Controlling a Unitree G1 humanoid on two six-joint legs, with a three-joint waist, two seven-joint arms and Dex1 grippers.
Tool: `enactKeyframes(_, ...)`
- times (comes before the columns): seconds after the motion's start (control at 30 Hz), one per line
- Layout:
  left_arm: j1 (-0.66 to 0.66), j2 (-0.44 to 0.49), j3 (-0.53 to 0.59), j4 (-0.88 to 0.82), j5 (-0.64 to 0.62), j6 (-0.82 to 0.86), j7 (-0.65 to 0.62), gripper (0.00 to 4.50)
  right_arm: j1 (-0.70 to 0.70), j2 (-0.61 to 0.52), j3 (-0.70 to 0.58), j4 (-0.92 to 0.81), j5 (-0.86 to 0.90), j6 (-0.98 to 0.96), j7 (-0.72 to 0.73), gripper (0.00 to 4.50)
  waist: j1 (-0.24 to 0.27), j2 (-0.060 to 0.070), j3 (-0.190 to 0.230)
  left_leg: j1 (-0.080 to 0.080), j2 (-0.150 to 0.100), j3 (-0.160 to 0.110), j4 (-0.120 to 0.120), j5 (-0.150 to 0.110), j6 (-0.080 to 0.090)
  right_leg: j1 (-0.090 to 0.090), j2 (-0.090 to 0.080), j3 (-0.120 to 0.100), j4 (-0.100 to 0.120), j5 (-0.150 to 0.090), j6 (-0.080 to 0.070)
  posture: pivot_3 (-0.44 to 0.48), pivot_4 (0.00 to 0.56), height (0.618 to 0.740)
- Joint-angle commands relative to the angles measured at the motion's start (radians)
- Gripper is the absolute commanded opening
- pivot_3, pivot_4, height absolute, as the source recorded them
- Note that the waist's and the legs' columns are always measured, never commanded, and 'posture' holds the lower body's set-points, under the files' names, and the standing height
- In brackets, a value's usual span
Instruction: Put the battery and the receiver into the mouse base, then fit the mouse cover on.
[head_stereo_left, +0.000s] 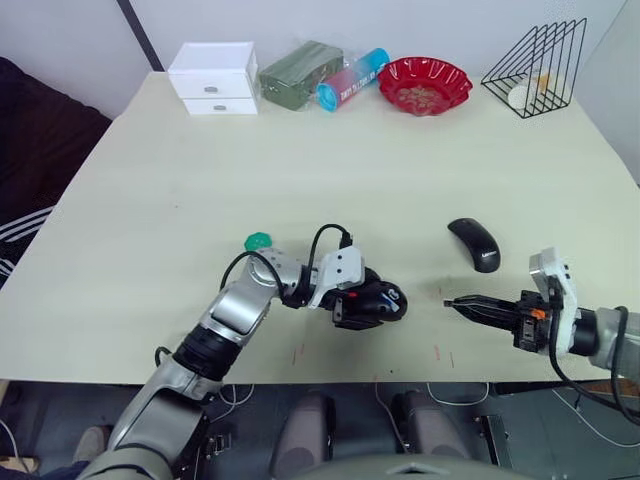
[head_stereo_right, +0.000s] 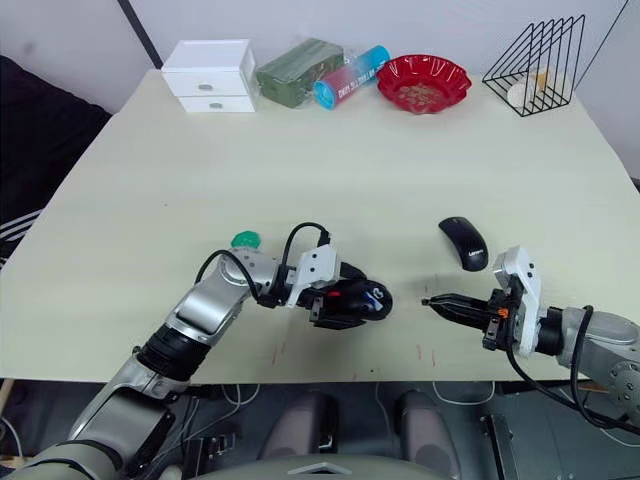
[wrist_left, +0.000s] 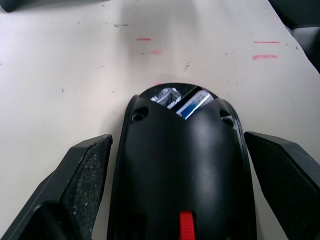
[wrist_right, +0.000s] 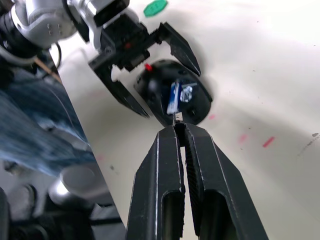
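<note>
**Pale table, mouse base between open fingers near the front edge**

Pale table (head_stereo_left: 330, 170) under both arms, faint red marks along its near edge. Along the far edge, from the robot's left to right: white drawer box (head_stereo_left: 212, 77), green pack (head_stereo_left: 299, 73), blue-and-pink tube (head_stereo_left: 352, 78), red bowl (head_stereo_left: 425, 84), black wire rack (head_stereo_left: 537, 68) at the far right corner.

Left gripper (head_stereo_left: 372, 303) low over the table near the front edge, fingers spread wide on either side of the mouse base (head_stereo_left: 380, 302). Gaps visible between pads and base in the left wrist view, so no firm hold to be seen. Base (wrist_left: 182, 165) flat on the table, hollow end facing away from the wrist, blue-and-silver parts showing in the opening, small red patch at the near end. Green disc (head_stereo_left: 259, 241) on the table just behind the left forearm.

Right gripper (head_stereo_left: 465, 303) to the right of the base, apart from it, tips pointing toward it. Fingers (wrist_right: 200, 165) pressed together, a tiny dark piece at the very tips; what it is, cannot tell.

Mouse cover (head_stereo_left: 474, 243) lying on the table beyond the right gripper, well apart from the base, untouched.
</note>
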Motion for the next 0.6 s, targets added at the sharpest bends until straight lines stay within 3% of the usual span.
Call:
enactKeyframes(0.03, -0.016, -0.012, -0.009, 0.014, 0.011, -0.036, -0.005, 4.47, -0.003, 0.012, -0.01, -0.002, -0.054, -0.05, 0.029, 0.0, 0.0, 0.0, 0.0, 0.0, 0.0, 0.0, 0.0, 0.0, 0.0, 0.0, 0.0, 0.0, 0.0, 0.0, 0.0, 0.0, 0.15, 0.74)
enactKeyframes(0.4, -0.016, -0.051, -0.026, 0.051, 0.034, -0.07, -0.011, 4.47, -0.018, 0.033, -0.001, 0.013, -0.131, -0.062, 0.068, 0.0, 0.006, 0.0, 0.0, 0.0, 0.0, 0.0, 0.0, 0.0, 0.0, 0.0, 0.0, 0.0, 0.0, 0.0, 0.0, 0.0, 0.15, 0.74)
enactKeyframes(0.53, -0.014, -0.051, -0.029, 0.064, 0.046, -0.078, -0.006, 3.22, -0.038, 0.033, -0.002, 0.0, -0.146, -0.049, 0.064, 0.0, 0.01, 0.0, 0.0, 0.0, 0.0, 0.0, 0.001, 0.0, 0.0, 0.0, 0.0, 0.001, 0.0, 0.0, 0.001, 0.0, 0.15, 0.74)
enactKeyframes(0.6, -0.014, -0.051, -0.025, 0.068, 0.049, -0.08, -0.004, 3.03, -0.051, 0.028, 0.002, -0.009, -0.151, -0.04, 0.061, 0.0, 0.011, 0.001, -0.001, 0.0, 0.0, 0.0, 0.001, 0.0, 0.0, 0.0, 0.0, 0.001, 0.0, 0.0, 0.001, 0.0, 0.15, 0.74)
